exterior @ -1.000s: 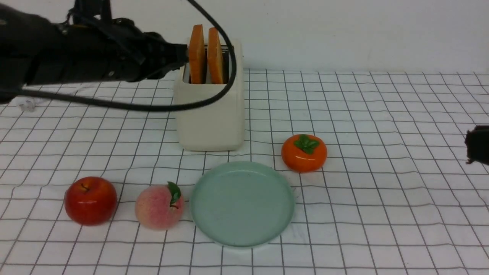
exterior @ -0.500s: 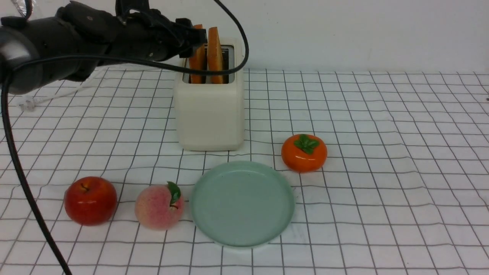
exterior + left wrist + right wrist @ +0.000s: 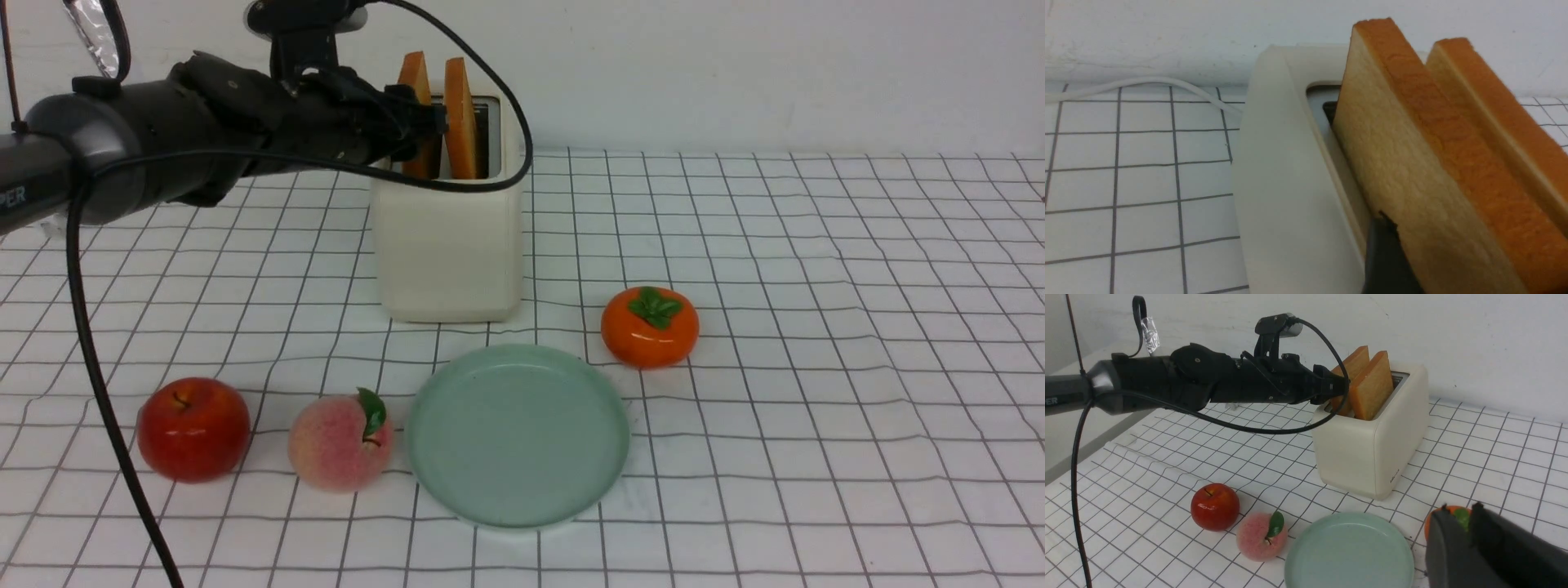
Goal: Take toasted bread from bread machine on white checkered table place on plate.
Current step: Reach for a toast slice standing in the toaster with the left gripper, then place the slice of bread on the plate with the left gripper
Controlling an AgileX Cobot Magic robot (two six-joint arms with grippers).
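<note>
Two slices of toasted bread (image 3: 460,114) stand in the slots of the cream bread machine (image 3: 447,237) at the back of the white checkered table (image 3: 816,367). My left gripper (image 3: 424,122) reaches in from the left, open, with its jaws astride the left slice (image 3: 1404,163). One dark finger (image 3: 1384,257) lies close against that slice's face; the other finger is hidden behind it. The mint-green plate (image 3: 518,433) sits bare in front of the machine. My right gripper (image 3: 1457,514) shows only in its wrist view, off to the right of the plate, fingers nearly together with nothing between them.
A red apple (image 3: 193,427) and a peach (image 3: 340,441) lie left of the plate. An orange persimmon (image 3: 651,325) sits to the plate's back right. The left arm's black cable (image 3: 98,367) hangs down over the table's left side. A white power cord (image 3: 1147,81) runs behind the machine.
My left gripper has moved right and onto the left slice, and its jaws have spread. The right arm, at the front view's right edge a second ago, has left that view.
</note>
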